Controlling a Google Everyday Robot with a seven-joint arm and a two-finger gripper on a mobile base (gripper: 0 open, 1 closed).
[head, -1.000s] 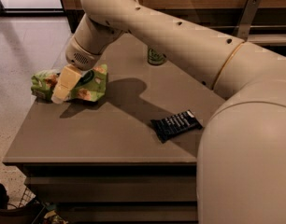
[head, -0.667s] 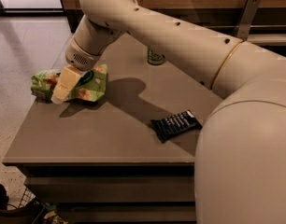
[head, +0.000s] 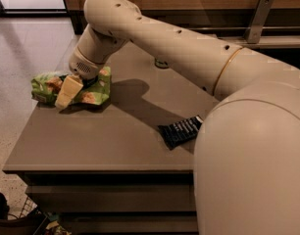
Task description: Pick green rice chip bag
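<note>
The green rice chip bag (head: 44, 84) lies wrinkled at the far left edge of the table (head: 106, 141), with chip pictures showing on its right end. My gripper (head: 66, 94) is down on the middle of the bag and covers part of it. The cream arm reaches to it from the right, across the back of the table.
A dark blue flat wrapper (head: 182, 130) lies on the table's right side, next to my arm's large shoulder housing. Only the base of the green drink can (head: 161, 62) shows behind the arm at the back. A wire basket (head: 12, 219) stands on the floor at the lower left.
The arm has shifted slightly lower, so it now hides most of the can. The gripper stays on the bag in the same spot.
</note>
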